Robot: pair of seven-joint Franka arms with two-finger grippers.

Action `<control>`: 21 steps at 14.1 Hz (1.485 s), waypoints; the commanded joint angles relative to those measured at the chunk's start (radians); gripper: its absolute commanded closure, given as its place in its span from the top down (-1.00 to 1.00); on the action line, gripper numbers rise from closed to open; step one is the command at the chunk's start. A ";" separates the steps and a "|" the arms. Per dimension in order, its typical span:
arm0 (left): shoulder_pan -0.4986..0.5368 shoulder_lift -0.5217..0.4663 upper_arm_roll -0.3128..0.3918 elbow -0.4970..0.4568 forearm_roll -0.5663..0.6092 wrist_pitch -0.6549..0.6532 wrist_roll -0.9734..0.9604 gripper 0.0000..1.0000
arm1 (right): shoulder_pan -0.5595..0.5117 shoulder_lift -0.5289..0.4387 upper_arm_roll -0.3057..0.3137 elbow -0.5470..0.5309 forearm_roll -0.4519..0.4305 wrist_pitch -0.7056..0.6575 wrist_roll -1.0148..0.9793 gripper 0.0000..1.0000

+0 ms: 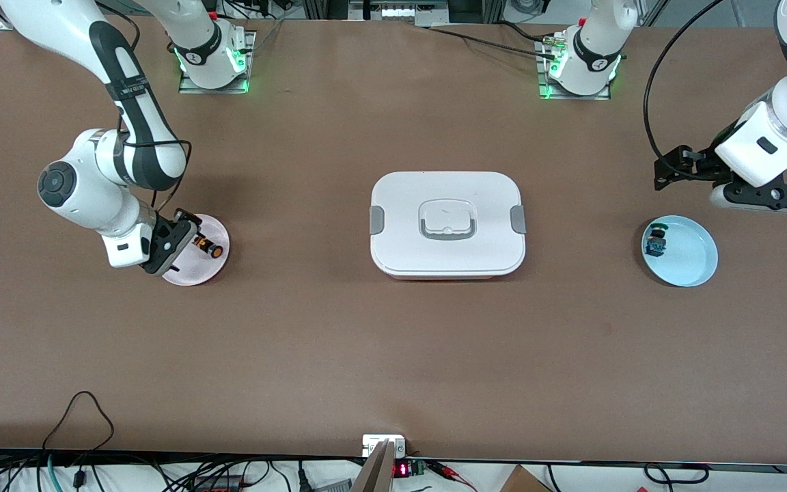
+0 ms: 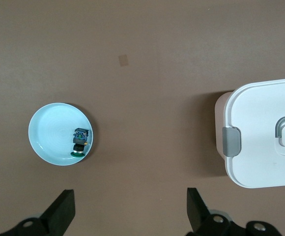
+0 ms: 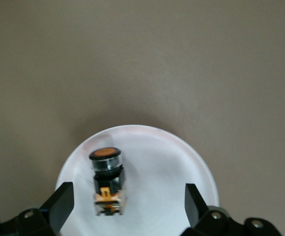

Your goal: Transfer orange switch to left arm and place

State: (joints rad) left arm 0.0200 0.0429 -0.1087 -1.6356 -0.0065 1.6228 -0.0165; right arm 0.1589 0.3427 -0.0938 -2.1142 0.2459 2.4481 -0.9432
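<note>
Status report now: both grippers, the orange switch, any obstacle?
Right gripper open, over pink plate. Small black orange-capped switch lying on it, ungripped. Left gripper open, waiting above table. Large white lidded box mid-table between plates.

Little here can be read. A small display (image 1: 399, 469) at the counter (image 1: 393, 355) edge nearest the front camera, straight down from the box (image 1: 447, 224), glows with red digits too small to make out. The dark collars above both arm bases carry a pale mark that cannot be read. The box and plates bear no legible writing.
</note>
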 commanded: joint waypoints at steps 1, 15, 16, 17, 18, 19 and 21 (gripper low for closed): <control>0.002 0.011 -0.005 0.031 -0.015 -0.021 -0.008 1.00 | -0.019 0.024 -0.001 0.042 0.010 -0.050 0.315 1.00; -0.002 0.011 -0.006 0.033 -0.013 -0.021 -0.003 1.00 | 0.010 0.150 0.009 0.140 0.073 -0.205 1.164 1.00; -0.002 0.011 -0.006 0.033 -0.013 -0.021 -0.002 1.00 | 0.007 0.151 0.009 0.138 0.073 -0.213 1.160 1.00; -0.002 0.011 -0.006 0.033 -0.013 -0.021 -0.002 1.00 | 0.005 0.150 0.009 0.140 0.073 -0.231 1.155 1.00; -0.002 0.011 -0.006 0.033 -0.013 -0.021 -0.002 1.00 | 0.005 0.148 0.008 0.143 0.073 -0.241 1.152 1.00; -0.002 0.011 -0.006 0.033 -0.013 -0.021 -0.002 1.00 | 0.004 0.147 0.006 0.145 0.073 -0.245 1.152 1.00; -0.002 0.011 -0.006 0.033 -0.013 -0.021 -0.002 1.00 | 0.004 0.141 0.006 0.146 0.073 -0.247 1.155 1.00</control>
State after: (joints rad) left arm 0.0171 0.0430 -0.1111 -1.6318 -0.0065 1.6228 -0.0165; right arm 0.1661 0.4884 -0.0881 -1.9799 0.3053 2.2269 0.2027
